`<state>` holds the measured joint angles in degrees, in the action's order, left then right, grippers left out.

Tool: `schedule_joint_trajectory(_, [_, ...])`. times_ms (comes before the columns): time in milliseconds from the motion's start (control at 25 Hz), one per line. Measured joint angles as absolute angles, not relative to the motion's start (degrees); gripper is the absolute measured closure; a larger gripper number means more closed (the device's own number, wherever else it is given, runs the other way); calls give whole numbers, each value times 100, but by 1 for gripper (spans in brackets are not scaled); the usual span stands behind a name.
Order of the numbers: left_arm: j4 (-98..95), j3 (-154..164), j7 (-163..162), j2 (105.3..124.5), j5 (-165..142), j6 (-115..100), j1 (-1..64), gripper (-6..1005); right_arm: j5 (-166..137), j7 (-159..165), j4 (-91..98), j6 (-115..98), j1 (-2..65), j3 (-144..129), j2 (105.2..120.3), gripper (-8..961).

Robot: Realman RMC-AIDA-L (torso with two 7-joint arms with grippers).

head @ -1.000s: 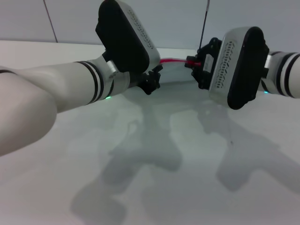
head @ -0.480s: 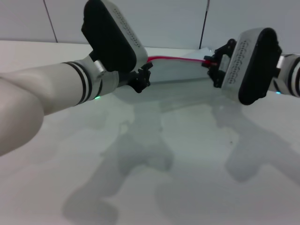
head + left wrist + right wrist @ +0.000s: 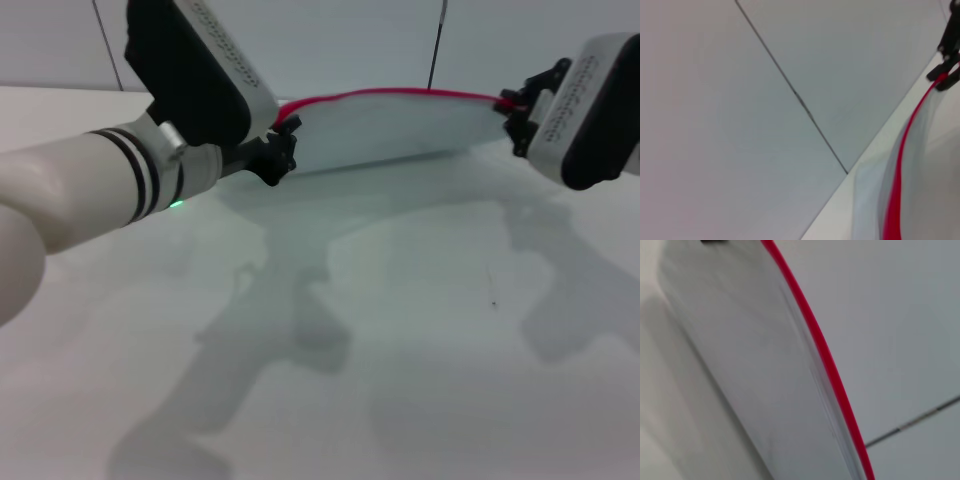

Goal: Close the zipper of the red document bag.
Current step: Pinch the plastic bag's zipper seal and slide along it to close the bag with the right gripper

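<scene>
The document bag (image 3: 390, 130) stands on its long edge at the back of the table, pale and translucent, held between both arms. Its zipper (image 3: 390, 93) runs as a thin red strip along the top edge. My left gripper (image 3: 278, 148) is shut on the bag's left end. My right gripper (image 3: 515, 108) is shut on the zipper's right end. The left wrist view looks along the zipper (image 3: 900, 170) to the right gripper's fingers (image 3: 945, 70) far off. In the right wrist view the zipper (image 3: 815, 340) tops the bag's wall (image 3: 740, 365).
The white table (image 3: 400, 320) spreads in front of the bag, with only the arms' shadows on it. A grey panelled wall (image 3: 360, 40) with a dark seam stands right behind the bag.
Both grippers have moved apart, the left one leftward and the right one rightward along the zipper. Far more of the red strip and the bag shows between them now.
</scene>
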<state>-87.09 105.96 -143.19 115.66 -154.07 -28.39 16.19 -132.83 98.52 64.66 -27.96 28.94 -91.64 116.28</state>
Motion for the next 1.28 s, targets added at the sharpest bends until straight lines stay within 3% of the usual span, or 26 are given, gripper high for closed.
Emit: schedule_joint_trajectory(1280, [-8841, 10426, -14264, 11567, -15407, -2847, 1431, 944, -13508, 9843, 6328, -2716, 2839, -8697, 11628, 875])
